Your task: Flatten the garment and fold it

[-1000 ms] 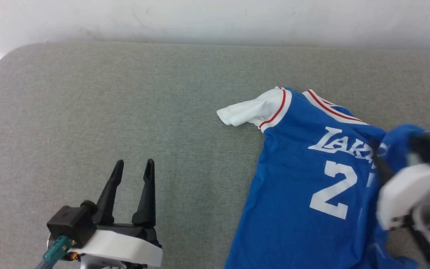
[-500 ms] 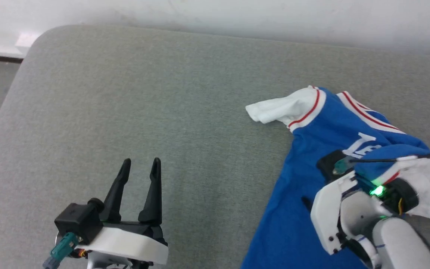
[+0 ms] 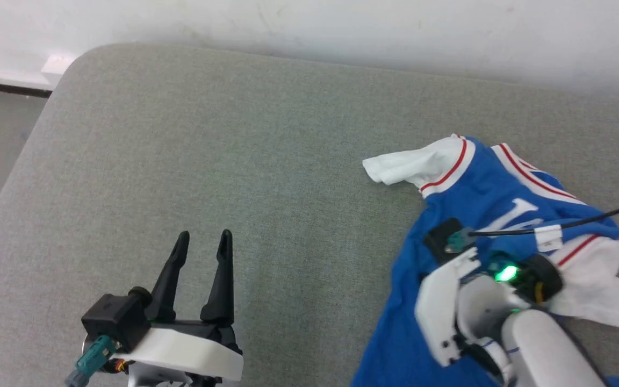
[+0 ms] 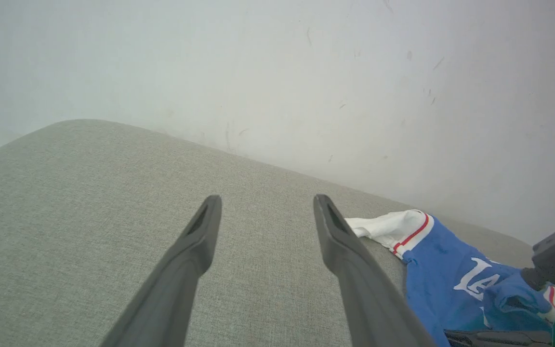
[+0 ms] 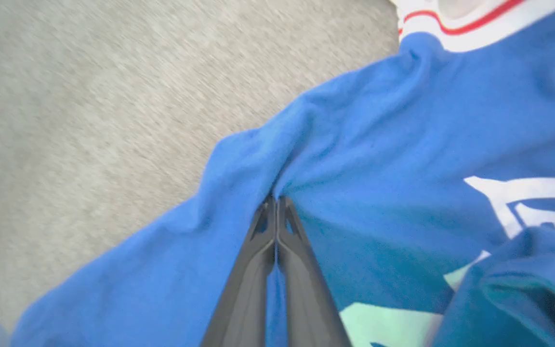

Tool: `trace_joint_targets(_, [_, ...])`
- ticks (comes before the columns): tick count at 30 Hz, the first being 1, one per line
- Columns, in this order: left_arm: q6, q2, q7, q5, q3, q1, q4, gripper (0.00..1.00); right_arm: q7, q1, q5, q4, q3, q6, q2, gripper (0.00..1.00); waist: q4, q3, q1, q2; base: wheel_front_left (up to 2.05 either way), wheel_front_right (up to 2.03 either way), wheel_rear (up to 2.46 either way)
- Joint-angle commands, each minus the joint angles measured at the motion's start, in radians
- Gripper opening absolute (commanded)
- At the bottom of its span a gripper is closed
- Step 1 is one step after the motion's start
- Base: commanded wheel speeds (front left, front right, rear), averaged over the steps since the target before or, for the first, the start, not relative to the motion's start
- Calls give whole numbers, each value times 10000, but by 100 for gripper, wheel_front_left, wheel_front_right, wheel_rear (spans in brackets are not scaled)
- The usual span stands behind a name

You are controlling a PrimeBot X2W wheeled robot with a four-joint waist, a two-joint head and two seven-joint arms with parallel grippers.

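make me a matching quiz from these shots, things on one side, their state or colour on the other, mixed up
1 left tool
2 right tool
3 jersey
4 cable

A shut on a blue fold
B blue, rumpled, white sleeves
C open, holding nothing
D black, thin

Pairs: 1-C, 2-A, 3-B, 4-D

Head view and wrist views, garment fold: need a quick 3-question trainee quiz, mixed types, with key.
1. True or false: the left gripper is touching the garment.
2. Pick one: the right gripper is A) open above the cloth, B) shut on a pinch of blue fabric, C) shut on the collar.
3. Fill in: the sleeve pointing toward the left gripper is ___ with red-striped trim.
Key: 1 false; 2 B; 3 white.
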State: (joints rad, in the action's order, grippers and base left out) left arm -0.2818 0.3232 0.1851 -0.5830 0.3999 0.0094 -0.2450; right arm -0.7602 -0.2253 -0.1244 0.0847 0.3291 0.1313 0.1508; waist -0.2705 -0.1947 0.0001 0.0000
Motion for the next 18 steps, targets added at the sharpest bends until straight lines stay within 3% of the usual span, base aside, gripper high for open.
trace_joint_targets(1, [16, 32, 54, -103, -24, -26, -16, 100, 88, -204, -348, -201, 267, -6, -237, 0, 129, 122, -1, 0, 0, 0, 0])
trace_joint_targets(7, [-36, 81, -2, -118, -57, -62, -154, 100, -731, 187, -2553, -1483, 2185, -6, -483, 0, 241, 167, -1, 0, 0, 0, 0])
trace_joint_targets(13, [-23, 59, -1, -175, -1, -10, -178, 100, -2097, 970, -3560, -2159, 3397, -6, 754, 0, 193, 40, -1, 0, 0, 0, 0])
trace_joint_targets(14, [-21, 47, 7, -192, 8, 13, -171, 100, -2086, 1005, -3469, -2223, 3422, -6, 968, 19, 184, 28, -1, 0, 0, 0, 0])
trace_joint_targets(15, [-19, 39, 17, -206, 12, 31, -165, 100, -1888, 1042, -3386, -2288, 3326, -6, 1062, 75, 185, 25, -1, 0, 0, 0, 0])
trace_joint_targets(16, [-20, 34, 27, -219, 11, 49, -157, 100, -1639, 1089, -3284, -2314, 3152, -6, 1079, 100, 191, 31, -1, 0, 0, 0, 0])
trace_joint_targets(18, [-31, 37, 44, -248, -11, 87, -142, 100, -1219, 1105, -3147, -2412, 2928, -6, 1030, 100, 231, 65, -1, 0, 0, 0, 0])
